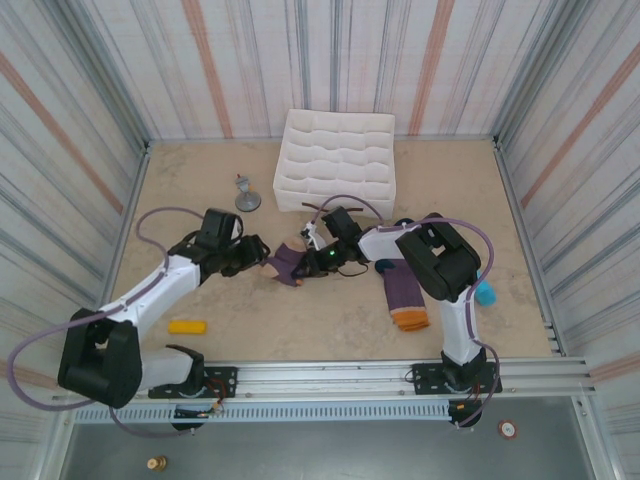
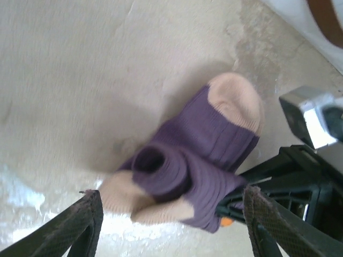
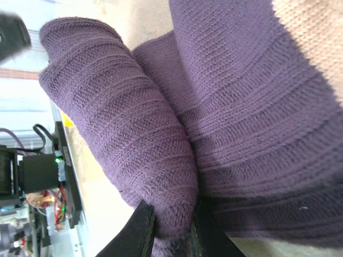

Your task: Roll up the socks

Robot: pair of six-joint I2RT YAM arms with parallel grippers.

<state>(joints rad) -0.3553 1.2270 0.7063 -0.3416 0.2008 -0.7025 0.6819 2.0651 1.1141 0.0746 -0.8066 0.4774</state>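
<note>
At the back of the table (image 1: 180,190), the white divider box (image 1: 338,160) looks bare. The flat sock (image 1: 405,292) lies by the right arm (image 1: 445,270). The half-rolled sock (image 2: 187,155) sits mid-table, its fold pinched by the right gripper (image 3: 171,214), with the left gripper (image 2: 171,193) wide beside it. A slipping pinch would unroll it.

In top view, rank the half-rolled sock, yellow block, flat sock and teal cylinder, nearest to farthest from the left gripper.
1. The half-rolled sock, just right of the left gripper.
2. The yellow block, near edge, left.
3. The flat sock, right of centre.
4. The teal cylinder, far right.
</note>
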